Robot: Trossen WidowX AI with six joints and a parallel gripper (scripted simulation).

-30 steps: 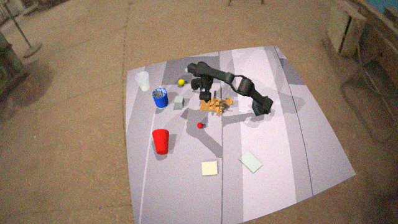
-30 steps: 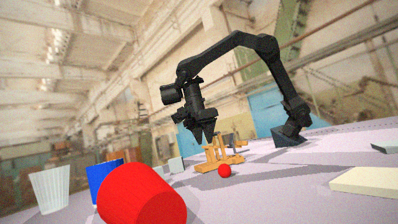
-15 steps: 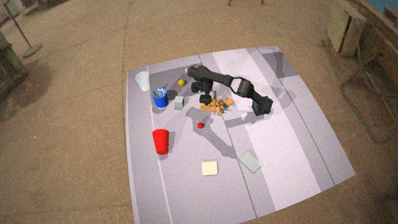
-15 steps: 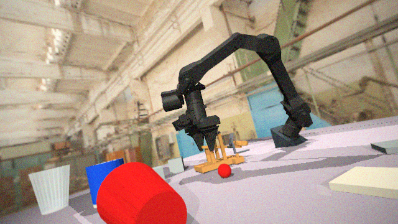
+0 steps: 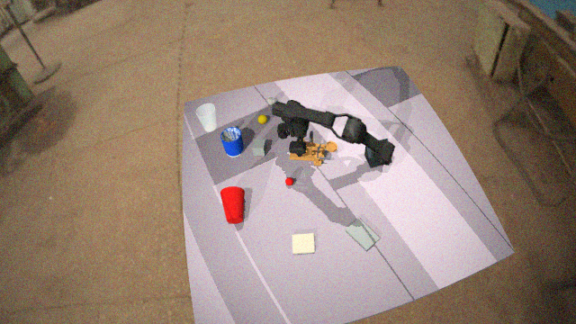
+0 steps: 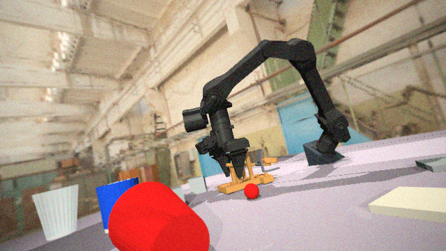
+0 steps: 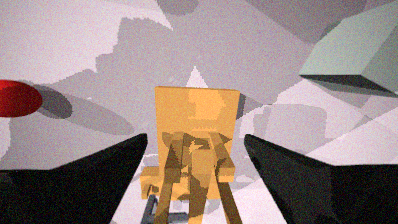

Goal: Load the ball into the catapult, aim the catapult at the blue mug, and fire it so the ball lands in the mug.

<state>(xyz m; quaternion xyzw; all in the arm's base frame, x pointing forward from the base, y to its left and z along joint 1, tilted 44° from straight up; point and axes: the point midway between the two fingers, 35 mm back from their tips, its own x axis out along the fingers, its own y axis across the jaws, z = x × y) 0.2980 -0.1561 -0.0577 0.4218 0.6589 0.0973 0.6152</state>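
The orange catapult [image 5: 308, 157] [image 6: 228, 188] [image 7: 197, 102] stands on the table, its round end pointing toward the arm's base. My gripper [image 6: 233, 177] [image 7: 197, 138] points down over its front part; the fingers are open, one on each side of the frame, with nothing held between them. A red ball [image 5: 289, 181] [image 6: 251, 191] [image 7: 17, 98] lies on the table beside the catapult. A yellow ball [image 5: 262, 119] lies farther back. The blue mug [image 5: 233, 145] [image 6: 106, 200] stands upright beyond the catapult's front. The arm partly hides the catapult in the top view.
A grey-green block [image 5: 259, 148] [image 6: 197, 184] [image 7: 345, 47] sits between catapult and mug. A red cup [image 5: 233, 204] [image 6: 143, 213] and a white cup [image 5: 207, 118] [image 6: 58, 213] flank the mug. A pale ball [image 5: 271, 101], a cream block [image 5: 303, 243] [image 6: 411, 199] and a greenish tile [image 5: 363, 234] also lie there.
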